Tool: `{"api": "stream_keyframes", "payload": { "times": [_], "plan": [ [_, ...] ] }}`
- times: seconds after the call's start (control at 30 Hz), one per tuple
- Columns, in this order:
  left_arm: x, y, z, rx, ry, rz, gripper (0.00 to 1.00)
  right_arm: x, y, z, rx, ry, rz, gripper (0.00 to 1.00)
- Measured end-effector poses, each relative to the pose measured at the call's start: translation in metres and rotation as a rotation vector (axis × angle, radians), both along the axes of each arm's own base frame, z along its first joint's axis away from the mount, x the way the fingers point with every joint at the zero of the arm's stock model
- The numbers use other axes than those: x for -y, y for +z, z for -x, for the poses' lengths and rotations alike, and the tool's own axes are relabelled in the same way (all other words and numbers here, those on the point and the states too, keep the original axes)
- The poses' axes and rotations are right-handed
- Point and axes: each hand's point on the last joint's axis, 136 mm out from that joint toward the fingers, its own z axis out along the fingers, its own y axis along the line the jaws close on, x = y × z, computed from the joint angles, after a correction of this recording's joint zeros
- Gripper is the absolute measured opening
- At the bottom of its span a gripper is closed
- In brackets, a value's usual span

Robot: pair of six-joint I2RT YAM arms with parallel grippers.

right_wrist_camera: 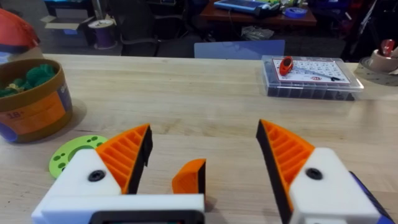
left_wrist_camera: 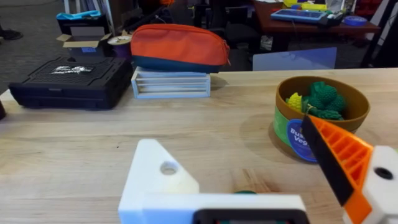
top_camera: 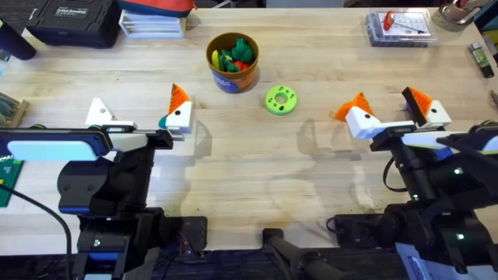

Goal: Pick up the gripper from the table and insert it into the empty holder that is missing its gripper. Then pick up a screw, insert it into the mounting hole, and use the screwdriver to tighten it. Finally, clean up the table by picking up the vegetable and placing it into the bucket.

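Vegetable [top_camera: 163, 122] mostly hidden behind left end effector [top_camera: 138, 118].

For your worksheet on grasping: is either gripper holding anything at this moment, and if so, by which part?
Nothing is held. The left gripper and right gripper are both open and empty.

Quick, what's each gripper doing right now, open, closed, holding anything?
Left gripper: jaws open, holding nothing; one holder lacks its orange finger.
Right gripper: jaws open, holding nothing.

A bucket [top_camera: 233, 62] of toy produce stands beside a lime-green disc [top_camera: 280, 100] on the wooden table [top_camera: 311, 54].
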Motion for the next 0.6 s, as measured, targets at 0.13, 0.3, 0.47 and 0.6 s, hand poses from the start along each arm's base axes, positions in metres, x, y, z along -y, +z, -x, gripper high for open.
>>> {"api": "stream_keyframes", "payload": {
  "times": [0.13,0.3,0.47,0.6],
  "plan": [
    [0.0000,-0.0001,0.0000,0.000,0.000,0.000,0.985,0.0000,-0.0015,0.0002,-0.007,0.000,0.000,0.992],
    [0.0000,-0.0001,0.0000,0.000,0.000,-0.001,0.985,0.0001,-0.0021,0.0003,-0.010,-0.001,0.000,0.992],
    [0.0000,0.0001,0.0000,0.000,0.000,-0.002,0.986,0.0009,-0.0014,0.0002,-0.007,-0.005,0.000,0.992],
    [0.0000,0.0054,0.0002,0.018,0.000,-0.002,0.986,0.0012,-0.0041,0.0010,-0.024,-0.009,-0.017,0.992]
  ]
}}
